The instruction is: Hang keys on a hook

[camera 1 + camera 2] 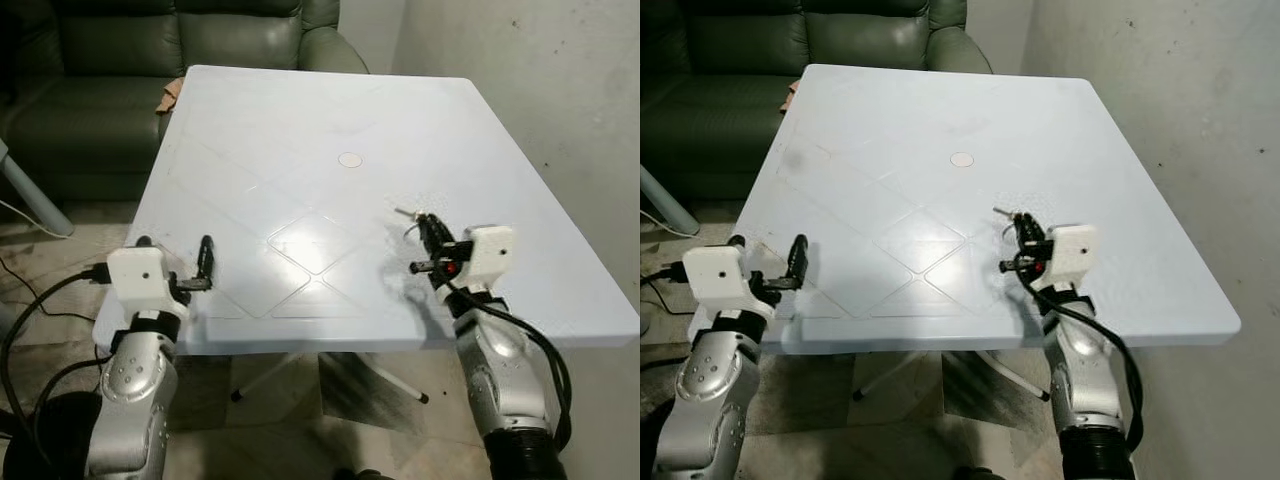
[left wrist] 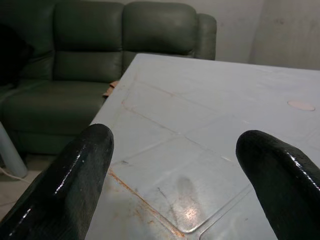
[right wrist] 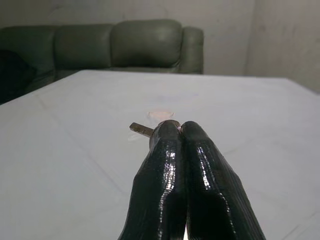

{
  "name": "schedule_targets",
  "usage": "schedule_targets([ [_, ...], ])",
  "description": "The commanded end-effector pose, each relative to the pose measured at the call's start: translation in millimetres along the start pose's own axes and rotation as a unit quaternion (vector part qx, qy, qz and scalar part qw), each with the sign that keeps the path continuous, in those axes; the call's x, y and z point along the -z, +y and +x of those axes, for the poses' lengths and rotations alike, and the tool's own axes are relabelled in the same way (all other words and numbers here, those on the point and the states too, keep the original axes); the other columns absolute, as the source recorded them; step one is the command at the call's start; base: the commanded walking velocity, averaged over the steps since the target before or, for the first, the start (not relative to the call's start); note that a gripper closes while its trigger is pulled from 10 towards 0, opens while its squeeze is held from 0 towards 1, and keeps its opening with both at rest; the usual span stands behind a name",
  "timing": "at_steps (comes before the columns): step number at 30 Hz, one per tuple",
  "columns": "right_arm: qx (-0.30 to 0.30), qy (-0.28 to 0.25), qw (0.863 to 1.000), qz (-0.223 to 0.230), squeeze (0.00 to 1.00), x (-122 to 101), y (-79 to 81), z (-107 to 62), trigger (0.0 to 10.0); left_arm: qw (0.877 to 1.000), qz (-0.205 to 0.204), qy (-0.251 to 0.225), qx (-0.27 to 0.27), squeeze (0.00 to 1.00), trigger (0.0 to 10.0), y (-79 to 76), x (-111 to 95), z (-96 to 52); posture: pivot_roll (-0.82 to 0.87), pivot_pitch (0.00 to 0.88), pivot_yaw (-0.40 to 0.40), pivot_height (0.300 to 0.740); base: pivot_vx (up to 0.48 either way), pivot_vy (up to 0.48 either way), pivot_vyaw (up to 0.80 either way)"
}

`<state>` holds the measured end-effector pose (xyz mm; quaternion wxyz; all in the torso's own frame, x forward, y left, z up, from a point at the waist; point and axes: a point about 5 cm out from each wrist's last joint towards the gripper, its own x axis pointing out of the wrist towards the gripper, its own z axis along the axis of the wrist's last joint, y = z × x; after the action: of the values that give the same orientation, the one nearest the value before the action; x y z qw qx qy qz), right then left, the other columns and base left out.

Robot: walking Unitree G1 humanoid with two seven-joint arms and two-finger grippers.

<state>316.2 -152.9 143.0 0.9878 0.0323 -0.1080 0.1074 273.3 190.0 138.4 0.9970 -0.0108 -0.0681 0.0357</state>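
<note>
My right gripper (image 1: 426, 224) hovers just over the white table (image 1: 300, 120), right of its middle, shut on the keys (image 1: 405, 213). A metal key tip (image 3: 141, 129) and a bit of ring stick out past the closed fingers (image 3: 170, 150). At the table's front left corner my left gripper (image 1: 175, 245) is held low and open; the gap between its fingers (image 2: 85, 155) holds nothing but bare tabletop.
A small round cap (image 1: 349, 160) marks the table's centre. A dark green sofa (image 1: 150, 60) stands behind the table, with a brown item (image 1: 168, 97) at the table's far left corner. A grey wall (image 1: 540, 80) runs close along the right. Cables (image 1: 25, 300) lie on the floor at left.
</note>
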Motion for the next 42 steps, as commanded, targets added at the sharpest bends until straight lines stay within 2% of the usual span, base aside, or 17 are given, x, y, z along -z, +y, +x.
schedule_targets([
  [1, -0.008, -0.014, 1.0, -0.017, 0.0, -9, 3.7, 3.0, 10.0, 1.0, -0.003, 0.001, -0.009, 0.0, 10.0, 3.4, 1, 1.4, 0.0, 0.042, -0.039, 0.74, 0.0, 0.0, 0.0],
  [23, -0.013, -0.005, 1.0, -0.022, 0.0, -10, 4.2, 7.8, 10.0, 1.0, -0.012, -0.01, -0.021, 0.0, 10.0, 5.3, 0, 0.5, 0.02, 0.048, -0.063, 0.74, 0.0, 0.0, 0.0],
  [29, 0.003, 0.003, 1.0, -0.021, 0.0, -8, -5.5, 9.5, 10.0, 0.999, -0.003, -0.009, -0.03, 0.0, 10.0, 16.1, 1, -0.5, 0.02, 0.046, -0.066, 0.74, 0.0, 0.0, 0.0],
  [30, 0.014, 0.006, 1.0, -0.027, 0.0, -7, -12.4, 9.8, 10.0, 0.999, -0.002, -0.008, -0.031, 0.0, 10.0, 18.2, 1, -1.2, 0.02, 0.043, -0.064, 0.74, 0.0, 0.0, 0.0],
  [33, 0.057, 0.025, 0.997, -0.051, 0.0, -3, -46.2, 6.3, 10.0, 0.999, 0.006, 0.003, -0.05, 0.0, 10.0, 34.2, 8, -5.9, 0.02, 0.039, -0.062, 0.74, 0.0, 0.0, 0.0],
  [35, 0.062, 0.025, 0.997, -0.05, 0.0, -3, -49.2, 5.8, 10.0, 0.999, 0.007, 0.002, -0.051, 0.0, 10.0, 35.3, 8, -6.3, 0.02, 0.039, -0.064, 0.74, 0.0, 0.0, 0.0],
  [39, 0.054, 0.025, 0.997, -0.047, 0.0, -1, -42.4, 6.2, 10.0, 0.999, 0.007, 0.003, -0.037, 0.0, 10.0, 23.3, 9, -6.5, 0.02, 0.038, -0.062, 0.74, 0.0, 0.0, 0.0],
  [42, 0.056, 0.025, 0.997, -0.046, 0.0, -2, -43.3, 6.5, 10.0, 0.999, 0.006, 0.001, -0.041, 0.0, 10.0, 25.6, 8, -6.2, 0.02, 0.039, -0.063, 0.74, 0.0, 0.0, 0.0],
])
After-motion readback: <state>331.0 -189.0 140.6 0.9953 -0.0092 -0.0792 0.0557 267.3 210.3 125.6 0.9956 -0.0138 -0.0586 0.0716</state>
